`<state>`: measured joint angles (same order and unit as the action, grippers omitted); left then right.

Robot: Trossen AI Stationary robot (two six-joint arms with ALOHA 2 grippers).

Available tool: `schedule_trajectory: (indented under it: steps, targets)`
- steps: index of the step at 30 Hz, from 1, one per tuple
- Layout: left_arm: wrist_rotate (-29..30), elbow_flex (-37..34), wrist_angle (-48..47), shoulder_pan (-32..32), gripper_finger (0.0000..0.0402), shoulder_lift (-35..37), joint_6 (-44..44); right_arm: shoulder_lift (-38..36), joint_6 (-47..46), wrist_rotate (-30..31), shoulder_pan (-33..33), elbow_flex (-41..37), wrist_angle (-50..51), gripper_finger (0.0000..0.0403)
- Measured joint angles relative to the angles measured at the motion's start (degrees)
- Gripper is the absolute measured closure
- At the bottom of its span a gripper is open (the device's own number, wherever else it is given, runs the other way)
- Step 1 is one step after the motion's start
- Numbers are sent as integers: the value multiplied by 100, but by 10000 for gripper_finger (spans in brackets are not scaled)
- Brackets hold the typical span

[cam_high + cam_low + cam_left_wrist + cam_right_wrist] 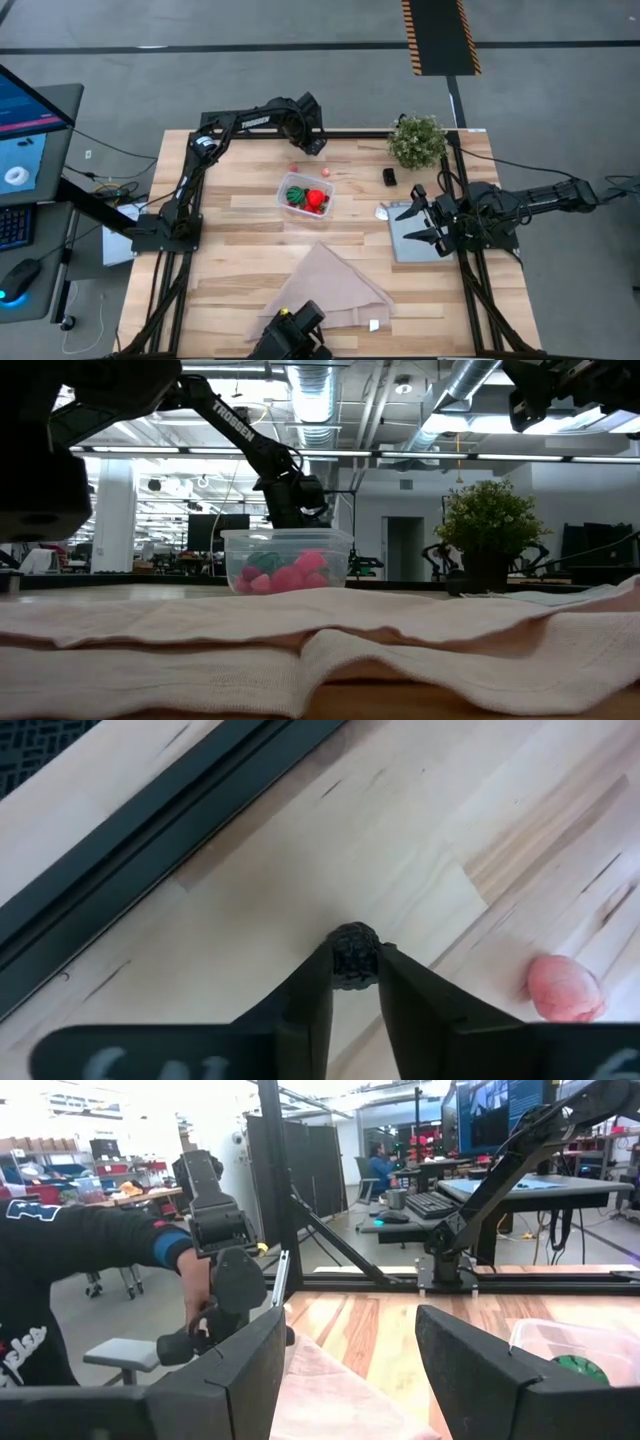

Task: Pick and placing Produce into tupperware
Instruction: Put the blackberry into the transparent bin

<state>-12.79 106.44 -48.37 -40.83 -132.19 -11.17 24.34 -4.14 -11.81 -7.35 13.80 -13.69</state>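
Pick step: left gripper [354,978], jaws closed on a dark berry [354,956] at the table's far edge, must next lift toward the tupperware [306,195]; right gripper [418,222] waits open.

1. Pale wood-grain table [240,230] with a black frame.
2. Clear tub [305,194] holding red and green produce [307,197]; pink and green in the low view.
3. Dark bumpy berry [354,954] between black fingers [312,995].
4. Pink berry [565,988] on the wood.
5. Beige cloth [330,285].
6. Green bushy plant [417,140].
7. Grey panel [408,240].
8. Both arms black.
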Motion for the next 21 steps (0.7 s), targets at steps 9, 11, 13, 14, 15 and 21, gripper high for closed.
schedule_trajectory:
  steps: [9,11,13,14,15,21]
  targets:
    - [63,-23,-52,17,267,-48,-1,0,0,-2,0,0,9,155]
    - [28,-23,-20,27,262,-112,-3,0,0,-2,0,0,11,155]
    - [-94,0,-25,-1,260,-200,-37,0,0,-2,0,0,10,155]
    - [-182,1,-23,-18,260,-245,-46,1,0,-2,0,0,5,155]
    - [-309,1,-19,-38,260,-253,-47,0,-1,-2,-2,0,9,155]
    - [-346,104,-124,-99,292,-243,-95,0,2,30,-2,0,11,155]
